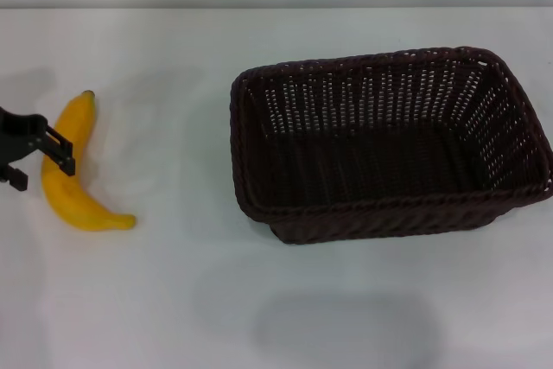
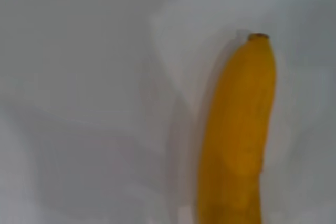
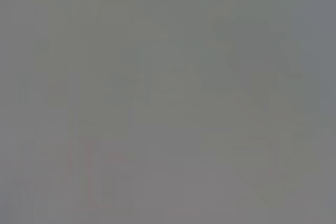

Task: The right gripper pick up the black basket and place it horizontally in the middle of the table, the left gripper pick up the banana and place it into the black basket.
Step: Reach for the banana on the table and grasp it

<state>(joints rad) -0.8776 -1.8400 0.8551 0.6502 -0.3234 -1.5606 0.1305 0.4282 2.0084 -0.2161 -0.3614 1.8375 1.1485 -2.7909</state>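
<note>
Basket [image 1: 389, 149] upright, mid-right on table [image 1: 259, 300], empty | Banana [image 1: 71, 170] far left, on table | Left gripper [image 1: 39, 160] at banana's middle, fingers apart, one over the fruit | Right gripper unseen | Risk: curved banana rolls or slips from an off-centre pinch | Markings: none legible

Left pincer [image 1: 39, 160] all black, angular metal body with flat faceted plates, two short stubby fingers [image 1: 62, 151] with squared tips, matte finish, small pale highlights along the edges, rest of arm unseen
</note>
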